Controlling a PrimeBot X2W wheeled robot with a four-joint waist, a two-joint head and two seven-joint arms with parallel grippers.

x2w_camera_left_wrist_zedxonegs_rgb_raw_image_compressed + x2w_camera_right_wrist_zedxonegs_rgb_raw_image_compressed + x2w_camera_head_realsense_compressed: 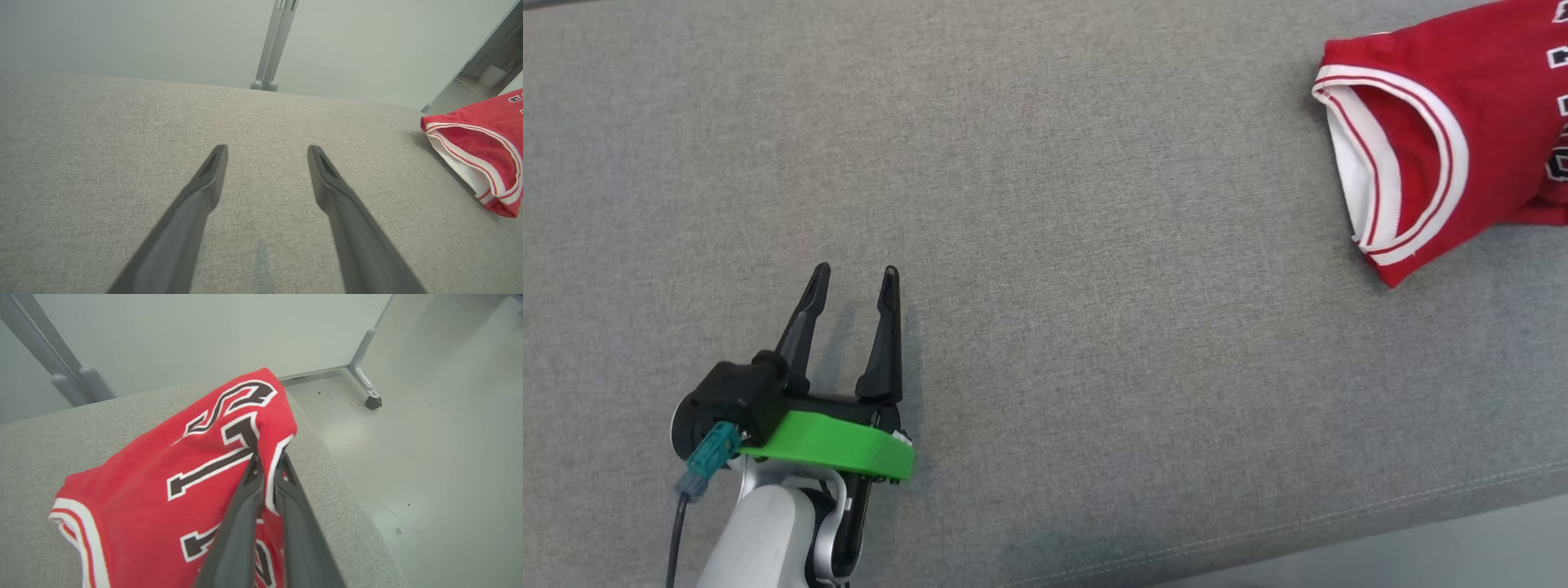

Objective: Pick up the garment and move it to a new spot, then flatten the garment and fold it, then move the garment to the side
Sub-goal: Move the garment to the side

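Observation:
The garment is a red jersey with white trim and black lettering, folded at the far right of the grey fabric surface. In the left wrist view the garment lies at the right edge. My left gripper hovers open and empty over bare fabric at the lower left, far from the jersey; its fingers stand wide apart. In the right wrist view my right gripper is shut on the garment, pinching a white-trimmed edge near the surface's right side.
The grey surface ends in a stitched front edge, with pale floor beyond it. Its right edge drops to the floor, where a wheeled frame leg stands. A grey post rises behind the far edge.

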